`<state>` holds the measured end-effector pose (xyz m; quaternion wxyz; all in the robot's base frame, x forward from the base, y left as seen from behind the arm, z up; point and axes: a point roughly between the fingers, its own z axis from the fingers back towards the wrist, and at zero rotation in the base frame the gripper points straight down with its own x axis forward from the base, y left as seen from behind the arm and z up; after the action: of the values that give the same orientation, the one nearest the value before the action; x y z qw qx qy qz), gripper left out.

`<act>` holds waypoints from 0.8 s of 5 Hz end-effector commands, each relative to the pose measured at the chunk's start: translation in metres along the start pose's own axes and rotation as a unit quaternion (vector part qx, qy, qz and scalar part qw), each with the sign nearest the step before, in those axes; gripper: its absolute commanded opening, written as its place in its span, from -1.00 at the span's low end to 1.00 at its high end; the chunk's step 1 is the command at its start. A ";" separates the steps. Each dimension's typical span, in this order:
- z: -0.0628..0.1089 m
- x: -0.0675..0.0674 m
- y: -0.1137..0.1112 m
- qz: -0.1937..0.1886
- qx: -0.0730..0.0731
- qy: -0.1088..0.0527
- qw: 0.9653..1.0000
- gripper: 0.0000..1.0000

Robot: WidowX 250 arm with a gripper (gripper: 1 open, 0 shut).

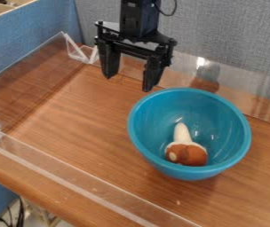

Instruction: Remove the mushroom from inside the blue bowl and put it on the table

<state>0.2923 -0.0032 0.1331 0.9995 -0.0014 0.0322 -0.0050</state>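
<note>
Your gripper (134, 68) hangs above the table (67, 111) with its two black fingers (109, 62) spread wide and pointing straight down, nothing between them. It sits up and to the left of the blue bowl (226, 120), close to it, with its fingertips in open air above the wood rather than over the bowl's mouth. Nothing stands between the gripper and the bowl; the stretch of wood grain there is bare. Just beyond the bowl's far rim you can see a small brownish reflection in the clear acrylic wall (31, 160), too small and blurred to identify. Low clear acrylic walls ring the tabletop on every side of the bowl, and a blue fabric panel (36, 31) rises behind the wall to the bowl's far left. Inside the bowl lies the mushroom (185, 146), on its side on the bowl's floor toward the near wall, its orange-brown cap nearest the front rim and its cream stem pointing back toward the bowl's centre. The bowl holds nothing else. The arm above the gripper is cut off by the top edge of the view, and the table's right side runs out of frame just past the bowl.
</note>
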 end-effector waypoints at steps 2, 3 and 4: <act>-0.027 0.014 -0.052 -0.089 -0.004 0.007 0.996 1.00; -0.055 0.022 -0.075 -0.119 -0.005 0.004 0.993 1.00; -0.087 0.027 -0.085 -0.134 -0.006 0.019 0.991 1.00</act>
<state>0.3116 -0.0834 0.0372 0.9896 -0.0110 0.0620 -0.1292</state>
